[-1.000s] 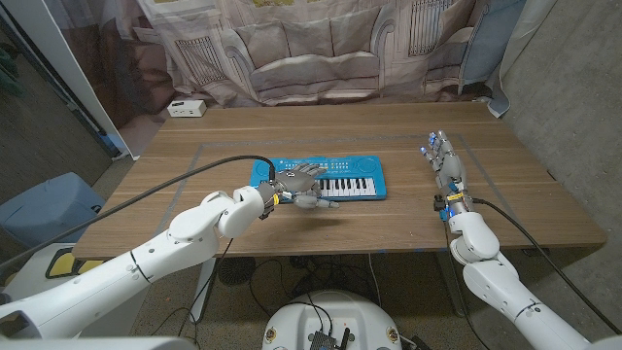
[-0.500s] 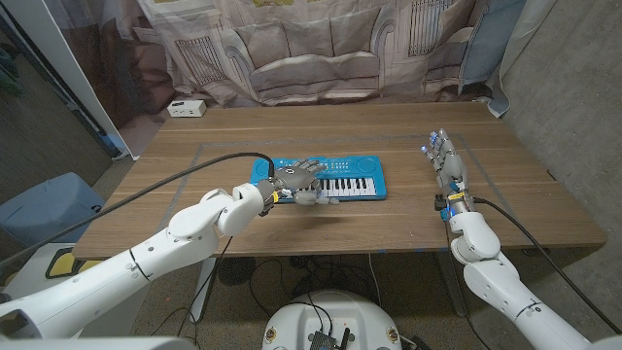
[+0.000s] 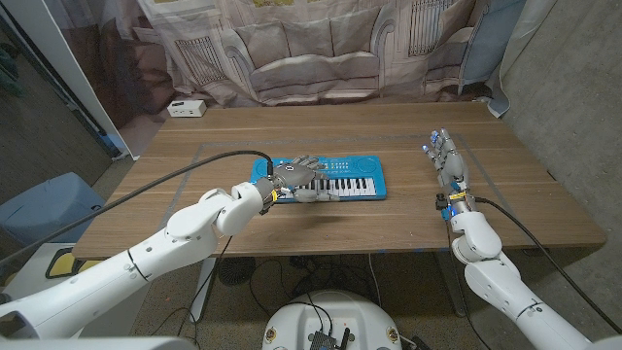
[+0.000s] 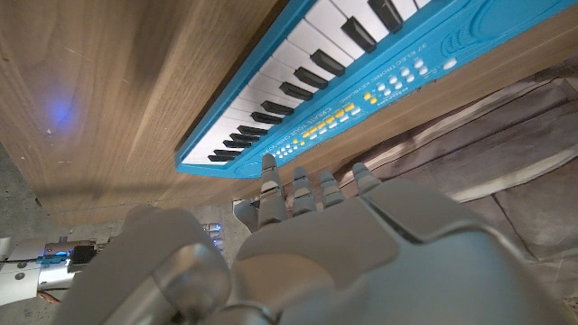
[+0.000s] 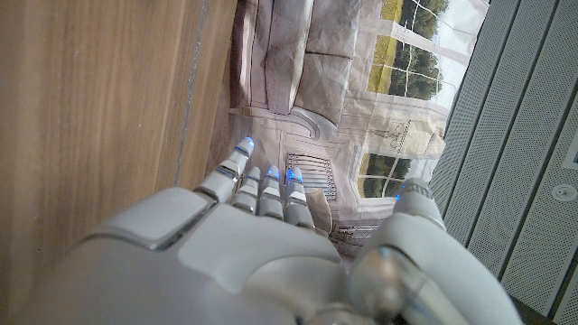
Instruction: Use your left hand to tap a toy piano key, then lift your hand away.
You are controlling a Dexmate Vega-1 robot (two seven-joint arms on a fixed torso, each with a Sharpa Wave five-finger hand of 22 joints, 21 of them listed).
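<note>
A small blue toy piano (image 3: 342, 179) with black and white keys lies near the middle of the table. My left hand (image 3: 299, 178) hovers over its left end, fingers spread and holding nothing. In the left wrist view the piano (image 4: 352, 81) is close beyond my left hand (image 4: 307, 262), with a gap between the fingers (image 4: 298, 191) and the keys. My right hand (image 3: 447, 163) stands on its edge at the table's right side, fingers straight and apart, holding nothing; it is also seen as the right hand (image 5: 262, 244) beside the wood.
A small white box (image 3: 186, 108) sits at the table's far left corner. A printed curtain (image 3: 311, 49) hangs behind the table (image 3: 389, 228). A black cable (image 3: 165, 185) runs along my left arm. A blue bin (image 3: 49, 204) stands left of the table.
My left hand has moved slightly up and away over the piano's left end, with its fingers more raised. The right hand has stayed in place.
</note>
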